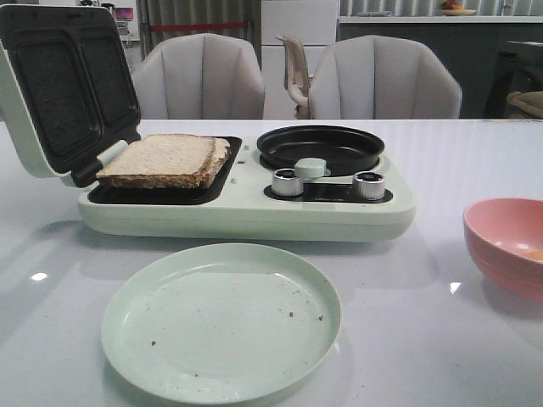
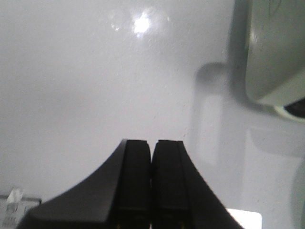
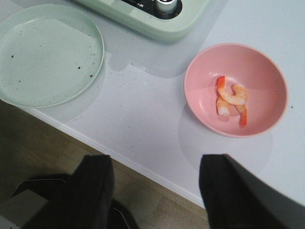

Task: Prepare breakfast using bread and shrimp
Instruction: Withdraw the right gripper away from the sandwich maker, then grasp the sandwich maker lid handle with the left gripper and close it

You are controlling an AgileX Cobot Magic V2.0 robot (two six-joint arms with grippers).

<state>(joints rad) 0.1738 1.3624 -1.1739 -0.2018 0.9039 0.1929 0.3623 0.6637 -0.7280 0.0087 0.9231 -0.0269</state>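
Note:
Two slices of bread [image 1: 165,159] lie stacked on the left black tray of the pale green breakfast maker [image 1: 246,212], whose lid [image 1: 59,85] stands open. Pinkish-orange shrimp [image 3: 232,98], seemingly two curled pieces, lie in the pink bowl [image 3: 257,71], which also shows at the right of the front view [image 1: 501,237]. My right gripper [image 3: 155,160] is open and empty over the table's front edge, short of the bowl. My left gripper [image 2: 152,142] is shut and empty above bare table beside the appliance's corner [image 2: 271,52]. Neither gripper shows in the front view.
An empty pale green plate [image 1: 222,320] with dark crumbs sits in front of the appliance, and shows in the right wrist view [image 3: 45,52]. A round black pan [image 1: 321,148] and two silver knobs [image 1: 369,185] are on the appliance's right half. Chairs stand behind the table.

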